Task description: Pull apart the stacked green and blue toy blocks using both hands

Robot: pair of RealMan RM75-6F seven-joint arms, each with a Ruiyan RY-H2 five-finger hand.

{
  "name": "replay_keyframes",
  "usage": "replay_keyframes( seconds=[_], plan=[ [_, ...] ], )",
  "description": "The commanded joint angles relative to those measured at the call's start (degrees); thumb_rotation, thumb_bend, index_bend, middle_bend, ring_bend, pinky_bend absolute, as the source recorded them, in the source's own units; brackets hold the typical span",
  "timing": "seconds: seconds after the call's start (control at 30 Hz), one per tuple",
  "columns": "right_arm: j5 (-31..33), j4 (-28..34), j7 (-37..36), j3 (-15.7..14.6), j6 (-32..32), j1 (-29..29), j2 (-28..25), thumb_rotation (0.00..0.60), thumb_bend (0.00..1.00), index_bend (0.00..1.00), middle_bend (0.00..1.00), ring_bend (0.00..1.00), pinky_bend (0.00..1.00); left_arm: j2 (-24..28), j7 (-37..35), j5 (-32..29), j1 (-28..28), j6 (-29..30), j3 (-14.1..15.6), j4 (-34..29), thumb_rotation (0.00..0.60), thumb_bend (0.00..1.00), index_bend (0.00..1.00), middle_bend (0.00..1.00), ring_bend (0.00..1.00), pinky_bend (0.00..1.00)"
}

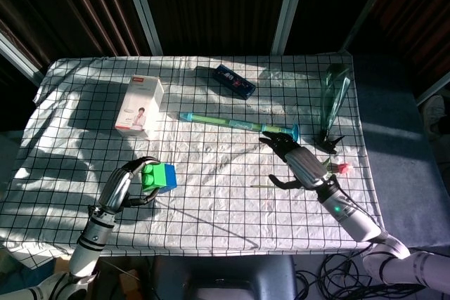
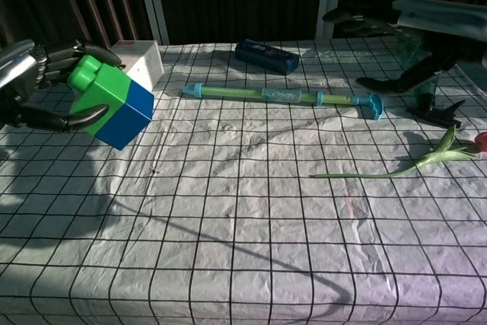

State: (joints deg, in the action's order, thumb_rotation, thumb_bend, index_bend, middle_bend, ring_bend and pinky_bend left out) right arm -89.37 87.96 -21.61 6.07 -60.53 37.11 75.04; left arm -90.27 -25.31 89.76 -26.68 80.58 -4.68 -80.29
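Note:
The stacked toy blocks, green block (image 2: 101, 93) joined to blue block (image 2: 126, 116), hang tilted above the cloth at the left, gripped by my left hand (image 2: 42, 81). In the head view the green block (image 1: 149, 177) and blue block (image 1: 166, 176) sit in my left hand (image 1: 121, 186) near the table's front left. My right hand (image 1: 300, 164) hovers over the right side with fingers spread and nothing in it; in the chest view my right hand (image 2: 415, 24) shows at the upper right.
A white carton (image 1: 139, 106) stands at the back left, a dark blue box (image 1: 234, 81) at the back centre. A long green and blue toy tube (image 1: 239, 124) crosses the middle. A stemmed flower (image 2: 415, 159) and a clear vase (image 1: 333, 93) lie at the right.

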Motion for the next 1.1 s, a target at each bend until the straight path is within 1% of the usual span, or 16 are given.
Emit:
replay_keyframes(
  seconds=[0.03, 0.13, 0.2, 0.33, 0.37, 0.47, 0.5, 0.57, 0.7, 0.83, 1.0, 1.1],
  plan=[
    [0.10, -2.15, -6.75, 2.72, 1.09, 3.36, 4.10, 0.600, 0.33, 0.00, 0.00, 0.00, 0.00, -0.86, -3.47, -0.22, 0.44, -0.02, -0.31, -2.79, 0.600, 0.66, 0.72, 0.90, 0.64, 0.60],
    [2.45, -2.00, -9.52, 4.42, 4.85, 6.06, 5.55, 0.600, 0.33, 0.00, 0.00, 0.00, 0.00, -2.03, -3.72, -0.57, -0.04, -0.71, -0.86, -2.73, 0.600, 0.66, 0.72, 0.90, 0.64, 0.60],
    [4.11, -0.78, -11.29, 5.19, 8.79, 8.19, 5.42, 0.600, 0.33, 0.00, 0.00, 0.00, 0.00, -2.72, -3.64, -0.65, -0.36, -0.93, -1.30, -2.37, 0.600, 0.66, 0.72, 0.90, 0.64, 0.60],
    [4.83, -0.16, -11.72, 5.46, 10.74, 9.22, 5.12, 0.600, 0.31, 0.00, 0.00, 0.00, 0.00, -3.05, -3.48, -0.67, -0.49, -0.93, -1.54, -2.08, 0.600, 0.66, 0.72, 0.90, 0.64, 0.60],
    [5.37, 0.54, -12.03, 5.71, 12.42, 10.18, 5.03, 0.600, 0.29, 0.00, 0.00, 0.00, 0.00, -3.25, -3.32, -0.62, -0.64, -0.92, -1.76, -1.83, 0.600, 0.66, 0.72, 0.90, 0.64, 0.60],
    [8.25, 2.09, -11.03, 6.92, 16.53, 12.56, 4.76, 0.600, 0.24, 0.00, 0.00, 0.00, 0.00, -3.63, -2.56, -0.91, -0.89, -0.82, -2.55, -1.08, 0.600, 0.67, 0.73, 0.90, 0.64, 0.60],
    [10.37, 2.56, -9.58, 7.72, 18.66, 13.93, 5.13, 0.600, 0.23, 0.00, 0.00, 0.00, 0.00, -3.59, -2.75, -1.24, -0.97, -0.98, -2.86, -1.16, 0.600, 0.66, 0.73, 0.90, 0.64, 0.60],
    [13.70, 3.09, -7.17, 8.58, 20.44, 15.21, 5.85, 0.600, 0.22, 0.00, 0.00, 0.00, 0.00, -3.54, -2.81, -1.22, -1.04, -1.04, -2.98, -1.40, 0.600, 0.66, 0.73, 0.90, 0.64, 0.60],
    [18.19, 3.11, -3.64, 9.39, 22.31, 17.17, 7.94, 0.600, 0.22, 0.00, 0.00, 0.00, 0.00, -3.59, -2.77, -0.70, -1.14, -0.81, -2.96, -1.98, 0.600, 0.66, 0.73, 0.90, 0.64, 0.60],
    [21.06, 2.02, -0.48, 10.05, 21.73, 18.42, 10.99, 0.600, 0.22, 0.00, 0.00, 0.00, 0.00, -3.58, -2.74, -0.22, -1.07, -0.40, -2.85, -2.85, 0.600, 0.66, 0.73, 0.90, 0.64, 0.60],
    [23.69, 1.41, 0.14, 10.70, 23.08, 19.63, 13.03, 0.600, 0.22, 0.00, 0.02, 0.00, 0.00, -3.80, -2.87, 0.04, -0.96, -0.05, -2.77, -3.16, 0.600, 0.66, 0.73, 0.90, 0.64, 0.60],
    [24.64, 1.59, 0.46, 10.99, 23.29, 19.94, 13.83, 0.600, 0.22, 0.05, 0.06, 0.00, 0.03, -3.79, -2.85, 0.05, -0.90, -0.04, -2.74, -3.28, 0.600, 0.66, 0.73, 0.90, 0.64, 0.60]
  ],
)
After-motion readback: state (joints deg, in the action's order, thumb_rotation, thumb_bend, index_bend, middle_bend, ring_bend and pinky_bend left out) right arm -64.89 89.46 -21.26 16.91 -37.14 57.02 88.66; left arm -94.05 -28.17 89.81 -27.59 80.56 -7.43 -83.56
